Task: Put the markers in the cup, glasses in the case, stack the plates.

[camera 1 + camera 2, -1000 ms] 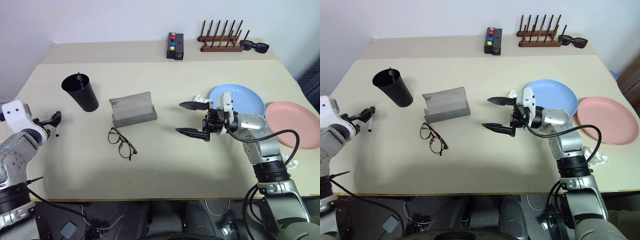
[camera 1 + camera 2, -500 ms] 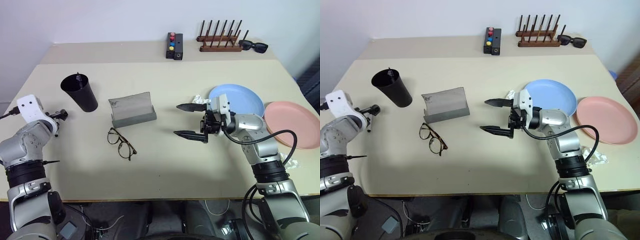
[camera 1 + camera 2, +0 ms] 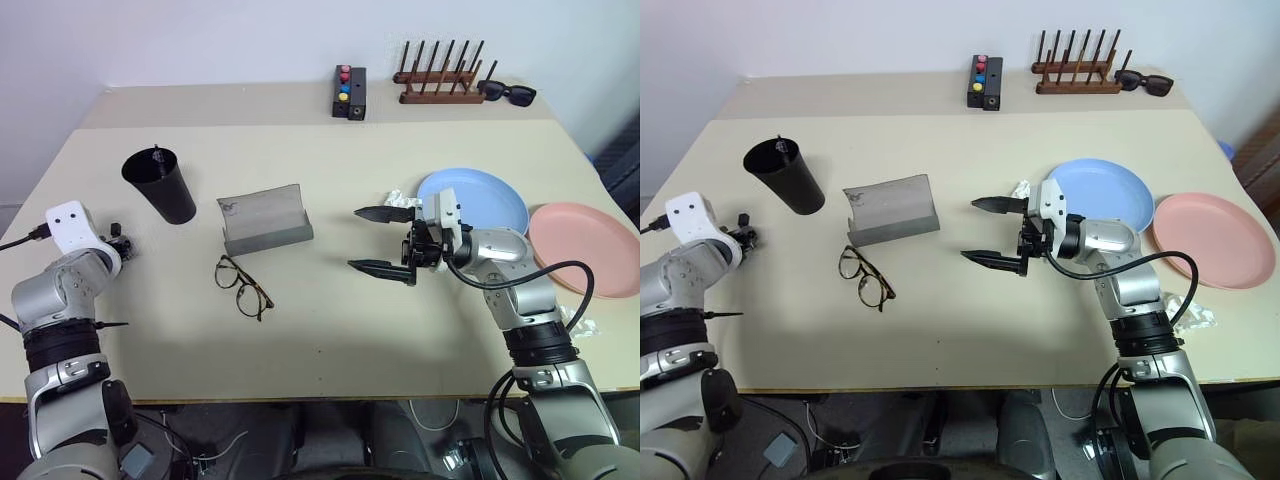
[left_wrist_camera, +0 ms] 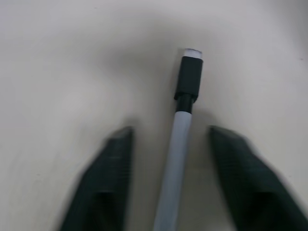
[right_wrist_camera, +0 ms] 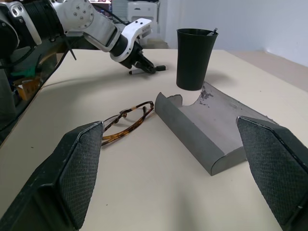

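A white marker with a black cap [image 4: 179, 139] lies on the table at the far left. My left gripper [image 3: 117, 241] is lowered over it and open, with a finger [image 4: 109, 179] on each side and a gap to each. The black cup [image 3: 163, 186] stands behind it with a dark marker [image 3: 157, 153] sticking out. The grey case [image 3: 265, 222] sits open at mid-table, and the glasses [image 3: 243, 285] lie just in front of it. My right gripper [image 3: 356, 238] hovers open and empty, pointing left, beside the blue plate [image 3: 492, 196]. The pink plate [image 3: 590, 248] lies apart, further right.
At the back stand a black box with coloured buttons [image 3: 349, 92] and a wooden peg rack [image 3: 440, 85], with black sunglasses [image 3: 510, 93] beside the rack. A crumpled white scrap [image 3: 400, 198] lies by the blue plate. Another scrap [image 3: 1193, 312] lies near the right edge.
My left hand has moved forward and down onto the white marker, and its fingers now stand closer together around it. The right arm has stayed still.
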Controlling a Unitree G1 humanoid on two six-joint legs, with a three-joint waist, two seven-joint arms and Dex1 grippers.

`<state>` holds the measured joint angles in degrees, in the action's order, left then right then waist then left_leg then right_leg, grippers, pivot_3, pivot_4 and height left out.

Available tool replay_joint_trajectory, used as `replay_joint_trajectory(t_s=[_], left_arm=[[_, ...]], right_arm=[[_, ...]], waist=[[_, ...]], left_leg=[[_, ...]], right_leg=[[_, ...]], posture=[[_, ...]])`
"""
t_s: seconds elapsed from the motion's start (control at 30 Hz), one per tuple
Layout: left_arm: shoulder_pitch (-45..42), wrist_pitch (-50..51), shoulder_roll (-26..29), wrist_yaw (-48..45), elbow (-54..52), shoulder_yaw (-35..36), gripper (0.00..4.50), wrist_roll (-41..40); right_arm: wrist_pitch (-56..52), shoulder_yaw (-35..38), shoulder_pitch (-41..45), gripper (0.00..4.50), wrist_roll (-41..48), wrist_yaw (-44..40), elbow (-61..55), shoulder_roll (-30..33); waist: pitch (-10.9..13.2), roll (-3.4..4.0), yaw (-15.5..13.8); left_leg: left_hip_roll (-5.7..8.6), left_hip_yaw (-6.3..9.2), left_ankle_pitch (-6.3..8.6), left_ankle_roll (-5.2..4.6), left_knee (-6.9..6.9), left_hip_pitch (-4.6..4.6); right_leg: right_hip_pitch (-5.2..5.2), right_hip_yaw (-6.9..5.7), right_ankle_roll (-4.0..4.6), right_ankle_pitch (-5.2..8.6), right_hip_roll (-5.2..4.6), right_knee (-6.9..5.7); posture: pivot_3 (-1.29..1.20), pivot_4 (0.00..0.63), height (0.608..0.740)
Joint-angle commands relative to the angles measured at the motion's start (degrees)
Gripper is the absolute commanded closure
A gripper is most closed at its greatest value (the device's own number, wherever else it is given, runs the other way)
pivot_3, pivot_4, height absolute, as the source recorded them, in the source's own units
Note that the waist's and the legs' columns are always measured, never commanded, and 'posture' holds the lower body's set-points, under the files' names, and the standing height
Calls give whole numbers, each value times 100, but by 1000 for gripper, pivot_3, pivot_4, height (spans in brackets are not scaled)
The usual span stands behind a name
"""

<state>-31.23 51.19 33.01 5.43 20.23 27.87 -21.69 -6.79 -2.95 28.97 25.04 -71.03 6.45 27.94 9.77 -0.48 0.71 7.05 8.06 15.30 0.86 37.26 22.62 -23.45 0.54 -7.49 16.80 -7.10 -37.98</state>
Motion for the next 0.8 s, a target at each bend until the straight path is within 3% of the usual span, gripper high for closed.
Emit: replay_joint_trajectory(t_s=[0.03, 0.33, 0.47, 0.63, 0.8], left_arm=[[-28, 54, 16, 66, 67, 118, 4267, 96], [351, 284, -101, 52, -907, 603, 4418, -168], [863, -1842, -387, 276, -1897, 940, 4418, 301], [974, -2679, -453, -80, -2282, 1227, 4418, -2], [673, -3706, -576, -852, -2318, 1041, 4418, -349]], right_arm=[[80, 153, 4, 0, 88, 51, -196, 20], [22, 131, 118, 0, 86, 165, -188, 0], [87, 153, 174, 0, 83, 146, -62, -4], [217, 178, 204, 0, 71, 80, 118, -19], [122, 203, 366, 0, 159, 193, 180, -138]], waist=[[0, 0, 4], [0, 0, 21], [5, -9, 16], [0, -19, -32], [0, -21, -42]], left_leg=[[0, 0, 0, 0, 0, 0], [0, -1, 0, 0, -3, -1], [-1, -2, 0, 1, -3, 0], [-1, -4, 0, 1, 0, -1], [-1, -3, 0, 1, 3, -1]], right_leg=[[0, 0, 0, 0, 0, 0], [-2, 4, 0, 0, 0, -1], [-3, 4, 0, 0, 0, 1], [3, 5, 0, 0, -1, 3], [5, 4, 0, 0, 0, 4]], posture=[[0, 150, 740], [0, 150, 740], [0, 150, 740], [0, 150, 740], [0, 150, 740]])
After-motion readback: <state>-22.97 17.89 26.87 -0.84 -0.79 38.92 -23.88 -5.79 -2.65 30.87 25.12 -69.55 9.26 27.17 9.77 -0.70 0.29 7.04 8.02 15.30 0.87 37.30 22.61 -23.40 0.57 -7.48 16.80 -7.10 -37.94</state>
